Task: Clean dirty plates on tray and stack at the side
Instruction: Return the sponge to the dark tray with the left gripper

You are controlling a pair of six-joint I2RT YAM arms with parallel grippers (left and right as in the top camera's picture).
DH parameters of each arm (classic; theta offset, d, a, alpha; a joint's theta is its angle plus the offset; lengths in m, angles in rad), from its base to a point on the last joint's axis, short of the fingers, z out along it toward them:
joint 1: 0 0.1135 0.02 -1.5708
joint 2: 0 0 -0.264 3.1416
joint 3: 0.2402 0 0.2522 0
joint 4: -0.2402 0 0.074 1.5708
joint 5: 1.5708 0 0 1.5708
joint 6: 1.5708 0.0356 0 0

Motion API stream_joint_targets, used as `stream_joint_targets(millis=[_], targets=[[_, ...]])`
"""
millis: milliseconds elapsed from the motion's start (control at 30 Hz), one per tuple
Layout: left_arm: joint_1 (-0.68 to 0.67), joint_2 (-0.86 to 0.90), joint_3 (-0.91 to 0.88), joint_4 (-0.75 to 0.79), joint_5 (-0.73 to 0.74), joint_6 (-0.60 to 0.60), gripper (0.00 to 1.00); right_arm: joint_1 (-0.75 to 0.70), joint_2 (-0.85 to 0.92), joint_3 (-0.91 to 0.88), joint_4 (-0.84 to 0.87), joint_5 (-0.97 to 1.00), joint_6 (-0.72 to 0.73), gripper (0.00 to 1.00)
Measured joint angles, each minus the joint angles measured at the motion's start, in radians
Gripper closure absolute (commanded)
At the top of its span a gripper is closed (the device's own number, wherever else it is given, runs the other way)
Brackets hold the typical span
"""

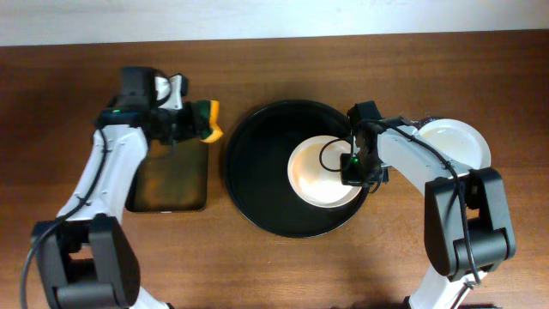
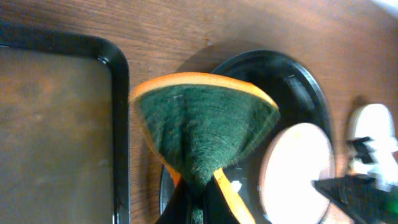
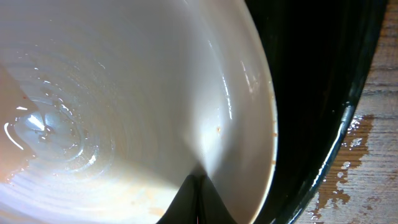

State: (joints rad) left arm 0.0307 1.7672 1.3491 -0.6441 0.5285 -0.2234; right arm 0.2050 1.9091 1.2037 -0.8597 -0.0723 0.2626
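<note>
left gripper (image 2: 198,200): pinching sponge (image 2: 205,124)
right gripper (image 3: 199,196): clamped on plate (image 3: 124,93) rim
risk: plate's wet, could slip out tbh

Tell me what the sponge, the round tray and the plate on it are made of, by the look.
The sponge: orange foam with a green fibrous scouring face, matte. The round tray: black and glossy, probably plastic. The plate: white, smooth, with bright highlights, ceramic or melamine, unclear which.

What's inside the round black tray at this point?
One white plate, wet inside. The right gripper covers its right edge; that part and the tray floor beneath the plate are hidden.
</note>
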Motion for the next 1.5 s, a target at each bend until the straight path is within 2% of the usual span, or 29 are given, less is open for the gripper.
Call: stream_joint_targets(millis=[167, 367, 533, 700, 800, 833, 900, 1067, 1133, 1300, 1500], targets=[[0.217, 0.075, -0.047, -0.004, 0.259, 0.045, 1.00, 0.000, 0.000, 0.000, 0.000, 0.000, 0.000, 0.96], [0.312, 0.249, -0.053, -0.011, 0.336, 0.059, 1.00, 0.000, 0.000, 0.000, -0.001, 0.000, 0.000, 0.96], [0.329, 0.314, -0.057, -0.048, 0.170, 0.065, 1.00, 0.000, 0.000, 0.000, -0.007, 0.000, 0.000, 0.96], [0.325, 0.310, -0.057, -0.046, 0.152, 0.066, 1.00, 0.000, 0.000, 0.000, -0.007, 0.000, 0.000, 0.96], [0.323, 0.218, -0.057, -0.047, 0.093, 0.067, 1.00, 0.000, 0.000, 0.000, -0.009, 0.000, 0.000, 0.96], [0.311, 0.121, -0.056, -0.048, 0.081, 0.067, 1.00, 0.000, 0.000, 0.000, -0.011, 0.000, 0.000, 0.96], [0.262, 0.046, -0.053, -0.048, 0.065, 0.067, 1.00, 0.000, 0.000, 0.000, -0.010, 0.000, 0.000, 0.96], [0.125, 0.074, -0.087, -0.061, -0.244, 0.068, 1.00, 0.000, 0.000, 0.000, -0.011, 0.000, 0.000, 0.96], [0.118, 0.118, -0.117, -0.045, -0.282, 0.068, 1.00, 0.000, 0.000, 0.000, -0.011, 0.000, 0.000, 0.96], [0.120, 0.184, -0.128, -0.041, -0.281, 0.068, 1.00, 0.000, 0.000, 0.000, -0.014, 0.000, 0.000, 0.96], [0.122, 0.136, -0.079, -0.098, -0.243, 0.062, 1.00, 0.000, -0.001, -0.001, -0.014, 0.000, 0.000, 0.96]])
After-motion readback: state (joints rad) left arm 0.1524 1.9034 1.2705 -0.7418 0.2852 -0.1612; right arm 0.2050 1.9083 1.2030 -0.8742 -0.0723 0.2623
